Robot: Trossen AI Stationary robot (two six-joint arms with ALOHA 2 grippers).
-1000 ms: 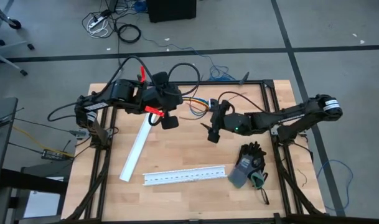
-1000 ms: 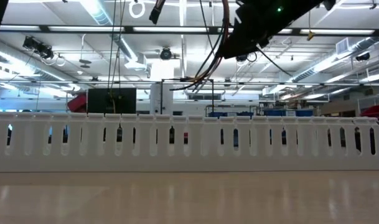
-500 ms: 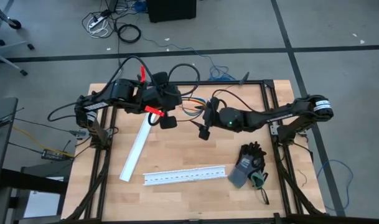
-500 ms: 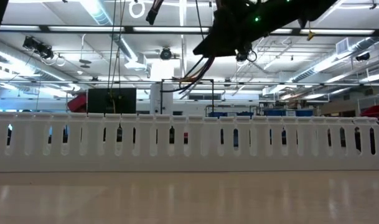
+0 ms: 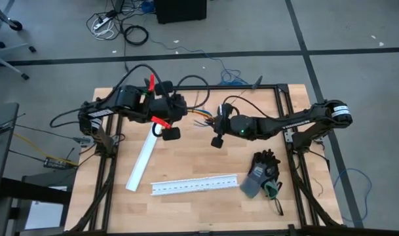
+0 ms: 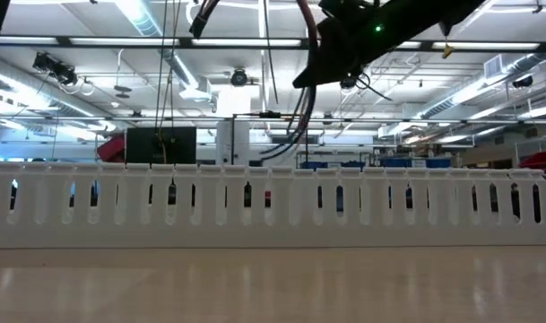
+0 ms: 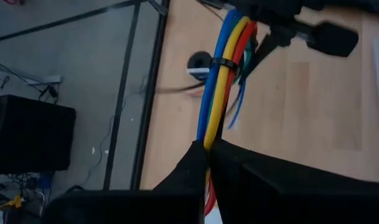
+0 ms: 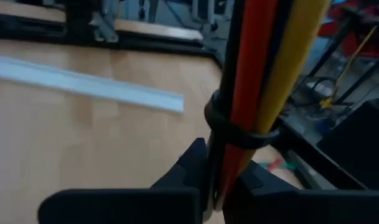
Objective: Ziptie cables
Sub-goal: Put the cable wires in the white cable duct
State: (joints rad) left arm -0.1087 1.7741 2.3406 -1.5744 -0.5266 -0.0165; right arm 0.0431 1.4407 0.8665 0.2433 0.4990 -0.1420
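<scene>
Wooden planks make up the surface point(image 5: 199, 164), framed in black metal, and two dark arms reach over its far half. Two long white plastic pieces lie on it: a slotted channel point(image 5: 194, 184) near the front edge, seen in the low view as a wall of upright teeth across the whole width, and a plain flat strip point(image 5: 142, 159) lying at an angle below the left arm. A pair of dark work gloves point(image 5: 260, 172) sits crumpled on the right part of the surface, just beyond the channel's end.

Between the arms hangs one bundle of cables point(image 7: 219, 87), held up off the surface: smooth round wires in blue, yellow, orange and red, running side by side. One thin black ziptie point(image 7: 221, 63) circles the bundle as a tight band; a second cannot be made out.

Left gripper point(image 7: 208, 152) has its jaws closed on one end of the cables. Right gripper point(image 8: 215, 180) has its jaws closed on the cables at the other end, right beside the ziptie band.
</scene>
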